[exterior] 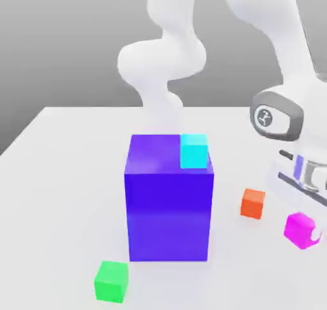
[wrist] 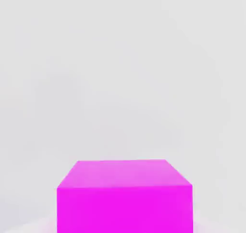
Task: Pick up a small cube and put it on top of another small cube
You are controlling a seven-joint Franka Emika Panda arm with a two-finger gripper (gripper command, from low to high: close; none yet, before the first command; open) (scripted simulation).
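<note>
With the arm reaching down at the exterior view's right, the gripper is narrowed onto the magenta cube, and that's a grip! A pale fingertip covers part of the cube's side over at the exterior view's right. Whether the cube sits on the tabletop or just clear of it, I cannot tell. It's turned at an angle in the exterior view, corner towards the camera, while the hand view has its upper face and one upright side, big and bright.

Next out from the gripper comes the orange cube, on the tabletop, near the magenta one but apart from it, in the stretch between it and the big blue block. And what a block, standing upright mid-table, far taller and wider than any of the cubes! Up on its top face rides the cyan cube, hard over by the edge at the exterior view's right.

Furthest across, the green cube rests on the tabletop, on the near side of the block, off its corner at the exterior view's left, touching nothing else. Behind it all, the tabletop's far edge runs straight across.
</note>
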